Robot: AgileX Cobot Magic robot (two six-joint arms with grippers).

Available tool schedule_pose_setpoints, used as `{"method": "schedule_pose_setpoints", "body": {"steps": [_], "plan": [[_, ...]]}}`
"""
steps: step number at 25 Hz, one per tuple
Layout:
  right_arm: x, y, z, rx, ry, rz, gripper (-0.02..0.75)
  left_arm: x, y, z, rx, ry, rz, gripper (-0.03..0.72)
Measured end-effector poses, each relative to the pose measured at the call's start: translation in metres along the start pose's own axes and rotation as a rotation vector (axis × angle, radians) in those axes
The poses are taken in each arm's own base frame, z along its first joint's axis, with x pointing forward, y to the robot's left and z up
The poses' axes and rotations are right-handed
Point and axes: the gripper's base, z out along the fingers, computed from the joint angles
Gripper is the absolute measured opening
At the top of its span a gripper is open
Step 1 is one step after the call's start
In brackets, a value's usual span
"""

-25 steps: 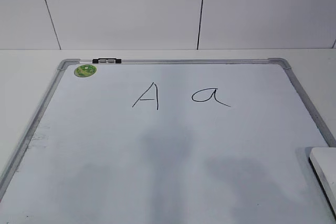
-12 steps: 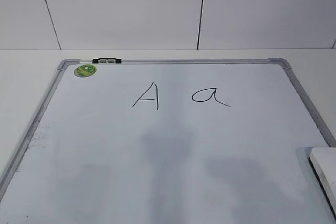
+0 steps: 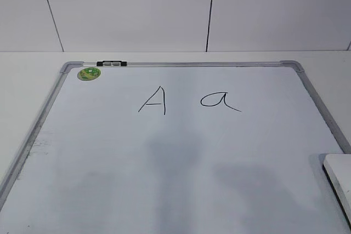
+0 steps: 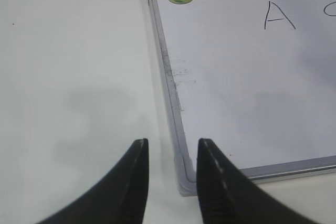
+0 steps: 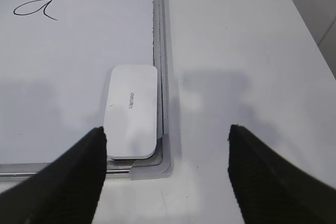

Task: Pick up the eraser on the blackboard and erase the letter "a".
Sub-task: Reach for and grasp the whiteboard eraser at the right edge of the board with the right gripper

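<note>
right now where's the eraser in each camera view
Exterior view: the eraser sits at the right edge, cut off by the frame, low on the blackboard.
Left wrist view: not in it.
Right wrist view: eraser lies in the board's near right corner, just ahead of the left finger.
Shared landmark: the letter "a".

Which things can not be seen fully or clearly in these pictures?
- White rounded plastic eraser: exterior view, cut by the right edge; black-fingered right hand overlaps its corner in the right wrist view.
- Its small grey print: too small to read.
- Cursive letter "a": left wrist view, cut by the edge.
</note>
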Motion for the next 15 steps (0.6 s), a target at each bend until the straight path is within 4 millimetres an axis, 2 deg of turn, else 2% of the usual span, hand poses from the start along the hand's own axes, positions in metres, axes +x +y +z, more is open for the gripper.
{"method": "schedule_pose_setpoints", "body": {"steps": [4, 8, 12, 15], "plan": [[-0.004, 0.000, -0.005, -0.004, -0.021, 0.004, 0.575, 0.000, 0.000, 0.000, 0.000, 0.000, 0.000, 0.235], [-0.021, -0.001, -0.007, -0.013, 0.008, 0.001, 0.575, 0.000, 0.000, 0.000, 0.000, 0.000, 0.000, 0.235], [-0.046, -0.001, 0.001, -0.017, 0.086, -0.012, 0.575, 0.000, 0.000, 0.000, 0.000, 0.000, 0.000, 0.235], [-0.063, -0.001, 0.014, -0.022, 0.167, -0.024, 0.575, 0.000, 0.000, 0.000, 0.000, 0.000, 0.000, 0.235]]}}
